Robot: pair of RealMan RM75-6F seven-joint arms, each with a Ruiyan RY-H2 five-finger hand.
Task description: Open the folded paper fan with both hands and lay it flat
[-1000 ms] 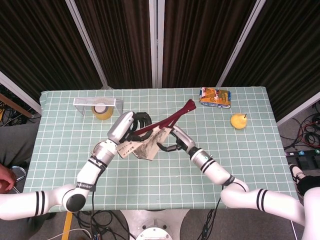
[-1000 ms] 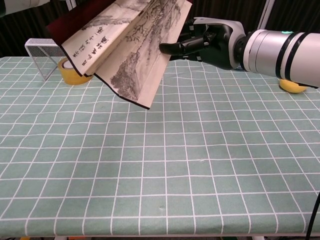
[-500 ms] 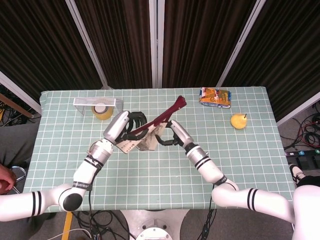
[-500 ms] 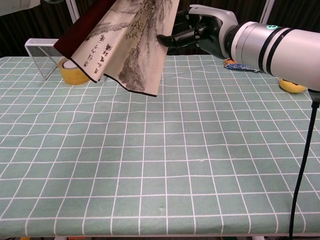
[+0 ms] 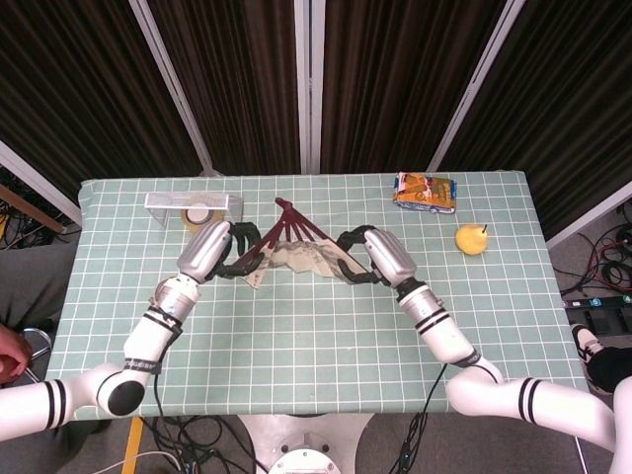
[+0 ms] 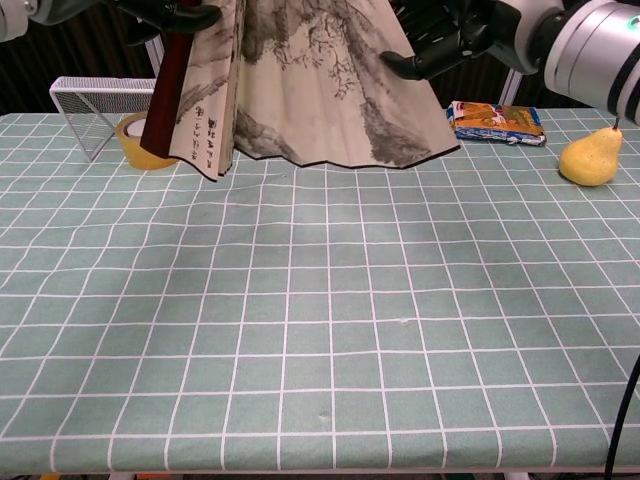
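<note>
The paper fan (image 5: 296, 247) (image 6: 310, 90) hangs above the table, spread partway, with ink painting on cream paper and dark red ribs meeting at a pivot (image 5: 281, 204). My left hand (image 5: 212, 252) (image 6: 165, 12) grips its dark red left guard stick. On the other side my right hand (image 5: 380, 257) (image 6: 450, 35) holds the fan's right edge. The fan's lower edge hangs well above the green checked tablecloth (image 6: 320, 320).
A yellow tape roll (image 5: 201, 218) (image 6: 140, 145) and a wire rack (image 5: 178, 203) (image 6: 85, 100) stand at the back left. A snack packet (image 5: 426, 192) (image 6: 497, 122) and a yellow pear (image 5: 472, 238) (image 6: 590, 157) lie at the back right.
The two hands have drawn apart and the fan has spread from a narrow fold into a wide partial arc. Its pivot now points toward the back of the table.
</note>
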